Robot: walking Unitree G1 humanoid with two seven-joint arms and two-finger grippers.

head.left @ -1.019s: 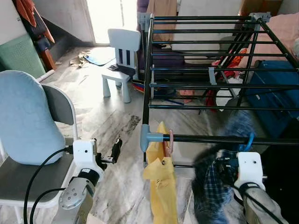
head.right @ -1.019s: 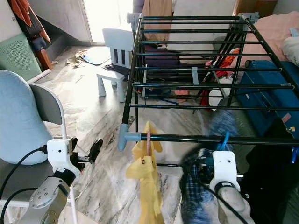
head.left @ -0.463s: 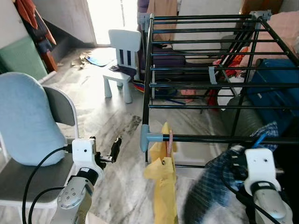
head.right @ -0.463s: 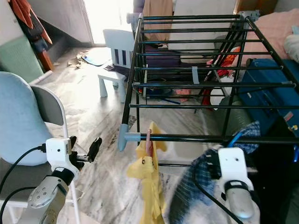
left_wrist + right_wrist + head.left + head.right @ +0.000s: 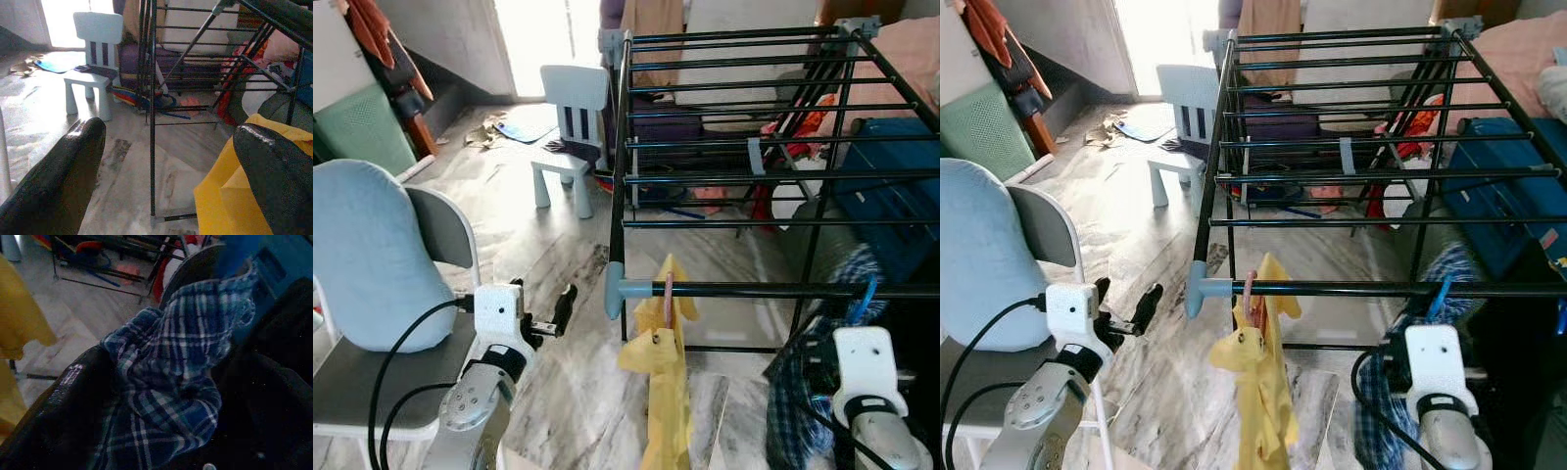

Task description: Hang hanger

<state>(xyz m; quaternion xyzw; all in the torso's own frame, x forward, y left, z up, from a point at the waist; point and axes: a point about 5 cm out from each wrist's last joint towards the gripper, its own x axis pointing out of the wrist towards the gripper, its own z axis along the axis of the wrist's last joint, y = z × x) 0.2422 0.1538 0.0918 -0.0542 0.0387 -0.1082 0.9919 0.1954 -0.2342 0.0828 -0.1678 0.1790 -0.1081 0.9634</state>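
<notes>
A lived-in home room used for drying laundry: a black drying rack (image 5: 734,147) at twelve o'clock, a child's white chair (image 5: 570,132) at eleven, marble floor (image 5: 538,255), and a cushioned chair (image 5: 382,264) at nine.

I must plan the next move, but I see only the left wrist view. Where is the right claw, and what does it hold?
Observer: The right claw is low at the robot's right, below the rack's front bar, open around a plaid shirt.
Operator: Is its hanger on that bar?
Observer: The blue hanger hook is at the bar; whether it sits over the bar, I cannot tell.
</notes>
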